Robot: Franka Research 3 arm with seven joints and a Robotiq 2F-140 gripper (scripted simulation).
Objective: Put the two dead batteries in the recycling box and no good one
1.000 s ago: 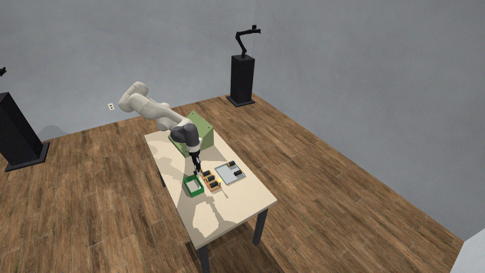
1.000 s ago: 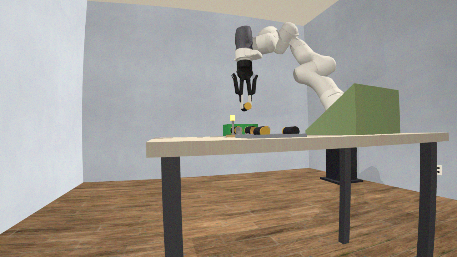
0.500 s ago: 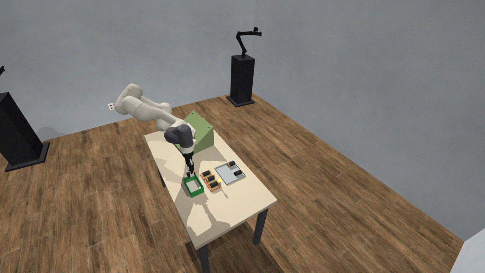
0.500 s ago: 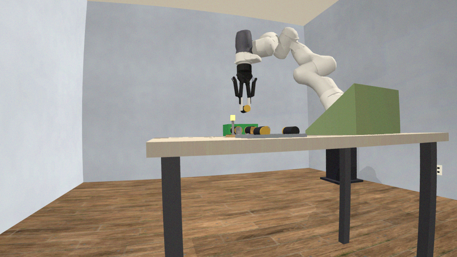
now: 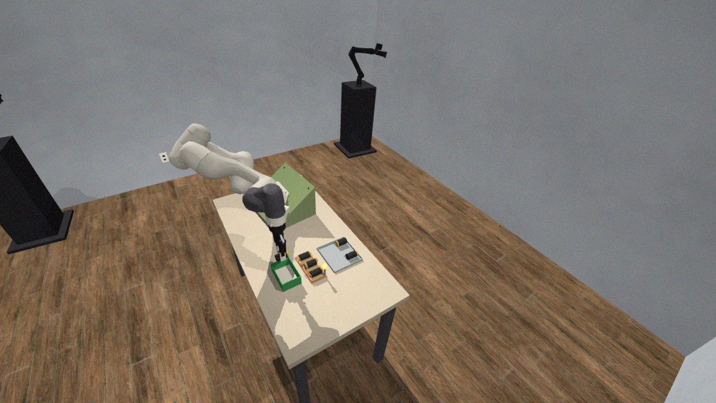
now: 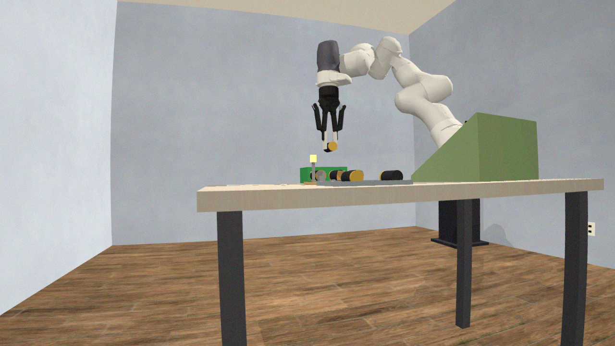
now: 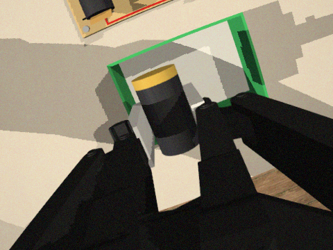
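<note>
One black battery [image 6: 330,146] [image 7: 167,111] with a yellow end is pinched tight in the gripper [image 5: 281,256] [image 6: 329,142] [image 7: 168,108], up in the air above the green box [image 5: 286,280] [image 6: 323,169] [image 7: 177,40], which stands upright with thin straight walls and an open top. Three round batteries lie in the flat tan holder [image 5: 317,278] [image 7: 91,32] by the glowing yellow bulb [image 5: 324,266] [image 6: 313,158], and two more lie in the shallow gray tray [image 5: 336,257] [image 6: 365,182]. A bare strip of smooth cream tabletop [image 5: 340,305] [image 6: 258,197] [image 7: 52,153] runs between the box and the holder, with much more bare top toward the near edge.
</note>
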